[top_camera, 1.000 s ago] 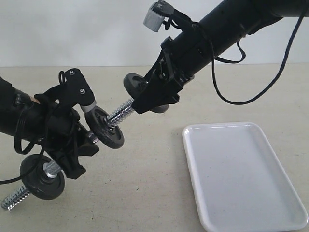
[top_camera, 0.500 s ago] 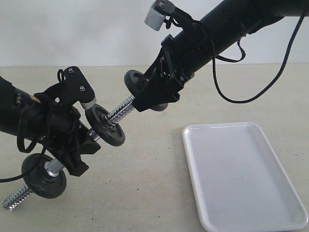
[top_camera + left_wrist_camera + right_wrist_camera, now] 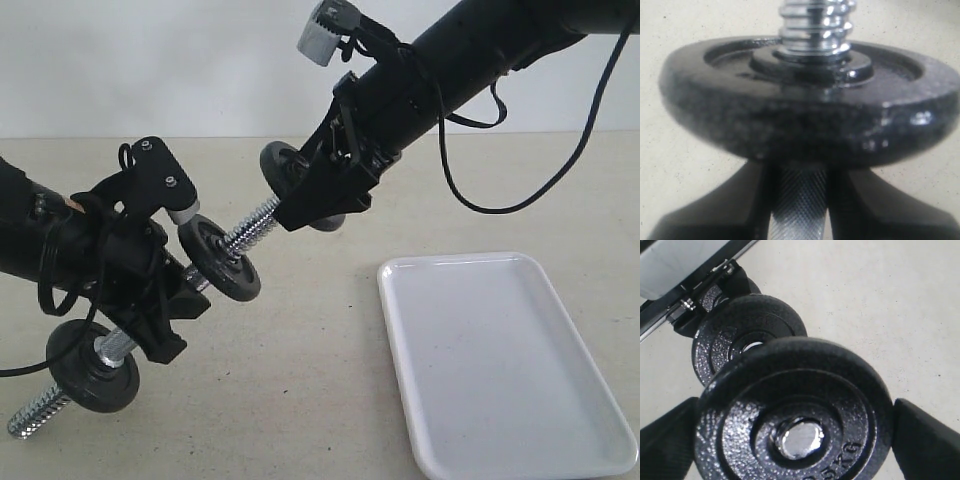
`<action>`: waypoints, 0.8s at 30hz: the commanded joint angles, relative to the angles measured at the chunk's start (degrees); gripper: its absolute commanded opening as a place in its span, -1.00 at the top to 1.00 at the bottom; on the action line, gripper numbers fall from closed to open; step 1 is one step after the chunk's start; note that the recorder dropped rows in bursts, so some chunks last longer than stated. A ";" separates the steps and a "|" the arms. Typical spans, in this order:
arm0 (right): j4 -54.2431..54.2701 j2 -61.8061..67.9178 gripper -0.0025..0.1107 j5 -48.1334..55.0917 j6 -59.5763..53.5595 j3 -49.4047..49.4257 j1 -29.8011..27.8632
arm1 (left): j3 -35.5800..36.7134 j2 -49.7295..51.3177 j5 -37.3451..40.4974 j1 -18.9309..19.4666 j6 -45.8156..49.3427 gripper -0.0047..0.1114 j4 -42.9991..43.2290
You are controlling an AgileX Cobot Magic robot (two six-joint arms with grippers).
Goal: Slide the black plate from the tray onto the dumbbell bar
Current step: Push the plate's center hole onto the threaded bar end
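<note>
The black plate (image 3: 840, 405) is off the tray (image 3: 500, 360) and in the air. It is pinched by its rim between the right gripper's (image 3: 318, 205) wide-set fingers (image 3: 925, 440), with the dumbbell bar's (image 3: 250, 232) chrome tip showing in its centre hole. The left gripper's (image 3: 160, 318) fingers (image 3: 875, 210) are clamped on the bar's knurled middle, holding it tilted above the counter (image 3: 300, 420). Threading looks under way, though how far on the plate sits is hidden; next it wants a straight push along the thread toward the nearer disc (image 3: 220, 262).
</note>
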 commanded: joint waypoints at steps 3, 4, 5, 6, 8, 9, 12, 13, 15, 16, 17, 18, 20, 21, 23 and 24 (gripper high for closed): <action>-1.15 -0.79 0.96 7.24 -1.73 -0.28 0.03 | -2.08 -2.36 -12.03 0.05 -2.58 0.84 -5.98; -1.04 -0.79 0.96 7.24 -1.73 -0.28 0.03 | -2.08 -2.36 -12.29 0.05 -2.39 0.84 -5.81; -0.93 -0.79 0.96 7.24 -1.73 -0.28 0.03 | -2.08 -2.36 -12.70 0.05 -2.39 0.84 -5.19; -0.92 -0.79 0.96 7.24 -1.73 -0.28 0.03 | -2.08 -2.36 -12.99 0.05 -2.39 0.84 -4.68; -0.54 -0.79 0.96 7.24 -2.17 -0.28 0.03 | -2.08 -2.36 -13.56 0.05 -2.39 0.84 -3.40; -0.42 -0.79 0.96 7.24 -2.17 -0.28 0.03 | -2.08 -2.36 -14.25 0.05 -2.39 0.84 -3.22; -0.02 -0.79 0.96 7.24 -3.71 -0.28 0.03 | -2.08 -2.36 -15.61 0.05 -2.39 0.84 -2.20; -0.02 -0.79 0.96 7.24 -3.84 -0.28 0.03 | -2.08 -2.36 -15.94 0.05 -2.39 0.84 -1.85; 0.09 -0.79 0.96 7.24 -3.83 -0.28 0.03 | -2.08 -2.36 -16.27 0.05 -1.50 0.84 -1.44; 0.09 -0.79 0.96 7.24 -3.83 -0.28 0.03 | -2.08 -2.36 -16.73 0.05 -1.05 0.84 -1.29; 0.09 -0.79 0.96 7.24 -3.83 -0.28 0.03 | -2.08 -2.36 -16.87 0.05 -0.46 0.84 -1.29; 0.09 -0.79 0.96 7.24 -3.83 -0.28 0.03 | -2.08 -2.36 -17.28 0.05 -0.46 0.84 -1.29; 0.09 -0.79 0.96 7.24 -3.83 -0.28 0.03 | -2.08 -2.36 -17.72 0.05 0.23 0.84 -1.29; 0.09 -0.79 0.96 7.24 -3.83 -0.28 0.03 | -2.08 -2.36 -17.89 0.05 0.46 0.84 -1.07; 0.09 -0.79 0.96 7.24 -3.83 -0.28 0.03 | -2.08 -2.36 -18.47 0.05 0.76 0.84 -0.63; 0.20 -0.79 0.96 7.24 -3.83 -0.28 0.03 | -2.08 -2.36 -18.92 0.05 0.76 0.84 -0.63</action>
